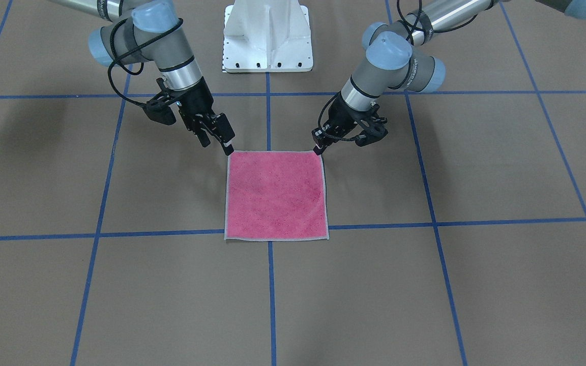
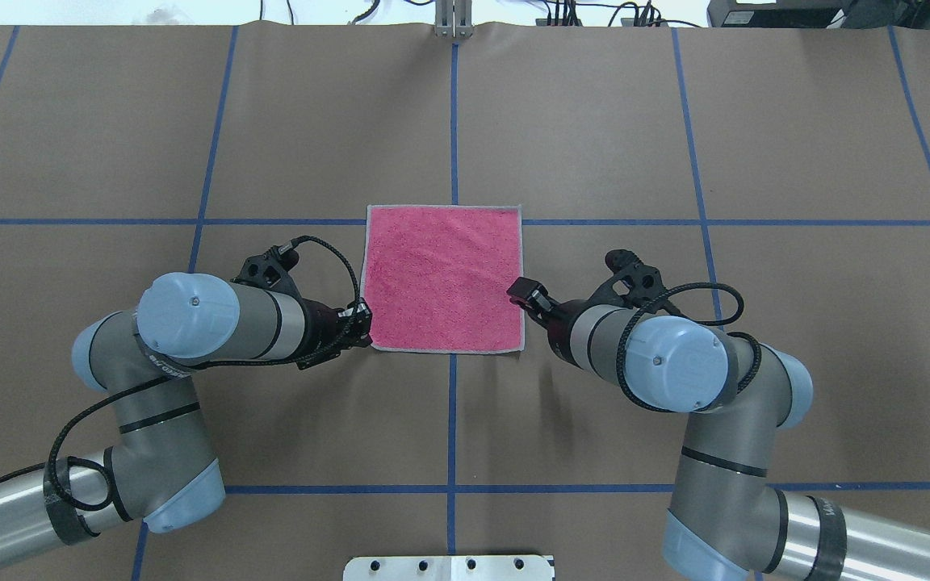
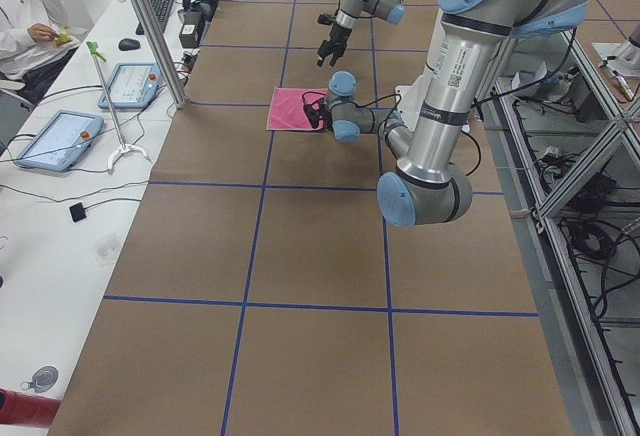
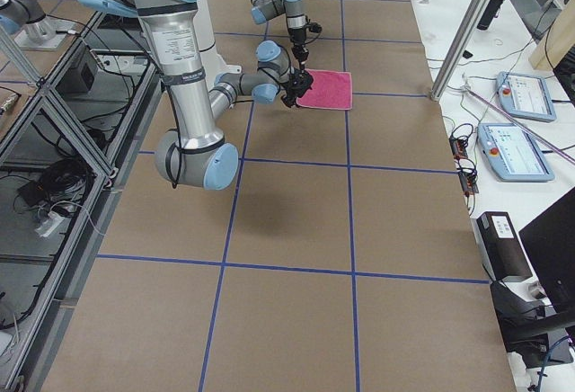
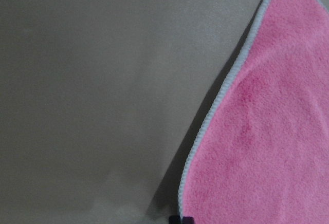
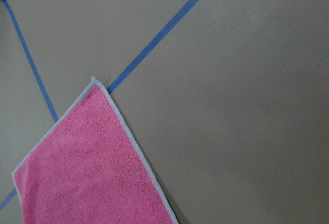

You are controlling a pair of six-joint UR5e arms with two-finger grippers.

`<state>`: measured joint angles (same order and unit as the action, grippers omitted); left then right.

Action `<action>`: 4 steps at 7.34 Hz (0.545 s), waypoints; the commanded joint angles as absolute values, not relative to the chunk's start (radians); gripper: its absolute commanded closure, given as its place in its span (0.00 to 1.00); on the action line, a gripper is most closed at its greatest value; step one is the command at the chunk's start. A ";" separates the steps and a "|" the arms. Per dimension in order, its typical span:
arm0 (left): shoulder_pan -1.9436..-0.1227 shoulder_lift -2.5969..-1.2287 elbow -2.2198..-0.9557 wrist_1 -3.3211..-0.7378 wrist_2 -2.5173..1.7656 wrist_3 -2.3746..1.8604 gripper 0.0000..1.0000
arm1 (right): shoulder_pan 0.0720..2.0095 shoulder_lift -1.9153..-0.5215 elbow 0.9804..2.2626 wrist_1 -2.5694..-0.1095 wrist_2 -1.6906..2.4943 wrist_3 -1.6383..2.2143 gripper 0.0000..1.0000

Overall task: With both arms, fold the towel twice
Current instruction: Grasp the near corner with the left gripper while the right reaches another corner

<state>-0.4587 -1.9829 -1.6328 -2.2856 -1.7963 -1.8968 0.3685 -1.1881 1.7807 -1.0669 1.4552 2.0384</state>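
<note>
The towel (image 2: 445, 282) lies flat, pink face up, at the table's middle; it also shows in the front-facing view (image 1: 275, 195). My left gripper (image 2: 362, 321) is low at the towel's near left corner, shown in the front-facing view (image 1: 318, 148), and looks shut on that corner. In the left wrist view the towel's edge (image 5: 216, 100) curls up a little over its shadow. My right gripper (image 2: 520, 290) hangs open just above the near right corner, also seen in the front-facing view (image 1: 216, 141). The right wrist view shows the towel (image 6: 87, 167) from above, with no fingers in it.
The brown table cover (image 2: 594, 121) carries blue tape lines (image 2: 454, 121). The white pedestal base (image 1: 267, 35) stands behind the towel on the robot's side. Operator desks with tablets (image 3: 60, 136) run along the table's far edge.
</note>
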 commanded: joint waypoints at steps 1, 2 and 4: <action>-0.459 -1.983 -1.632 -2.286 -1.796 -1.896 1.00 | 0.360 -1.140 1.717 -1.075 1.451 2.081 0.29; -0.459 -1.983 -1.632 -2.286 -1.796 -1.896 1.00 | 0.357 -1.135 1.707 -1.077 1.451 2.085 0.35; -0.459 -1.982 -1.632 -2.286 -1.796 -1.898 1.00 | 0.351 -1.129 1.712 -1.136 1.462 2.083 0.35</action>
